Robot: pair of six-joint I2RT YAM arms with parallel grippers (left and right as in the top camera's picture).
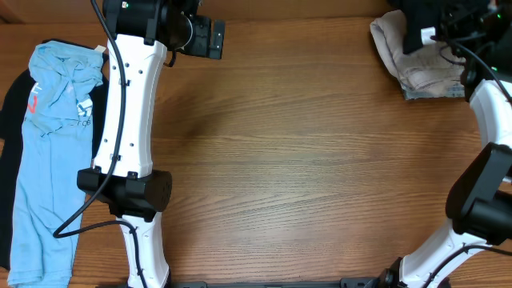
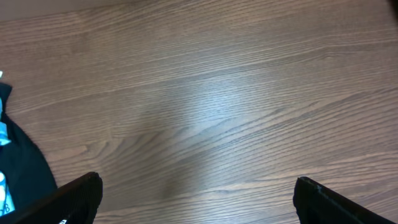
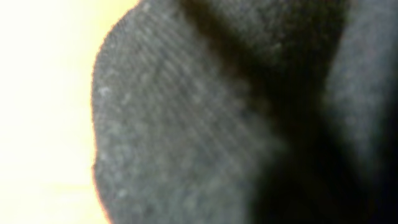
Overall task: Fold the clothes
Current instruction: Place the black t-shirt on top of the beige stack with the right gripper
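A light blue printed tee (image 1: pixel 48 152) lies at the table's left edge, on top of a black garment (image 1: pixel 11 104). A corner of the black garment also shows in the left wrist view (image 2: pixel 22 171). Crumpled beige garments (image 1: pixel 416 60) lie at the far right corner with dark fabric (image 1: pixel 412 16) held over them. My left gripper (image 1: pixel 210 38) (image 2: pixel 196 182) is open and empty over bare wood at the far edge. My right gripper (image 1: pixel 438 30) holds the dark fabric above the beige pile. In the right wrist view dark fabric (image 3: pixel 205 124) fills the frame and hides the jaws.
The wooden table (image 1: pixel 304 160) spreads between the two arms. The left arm's white links (image 1: pixel 132 120) stretch along the blue tee's right side. The right arm (image 1: pixel 488 184) curves along the right edge.
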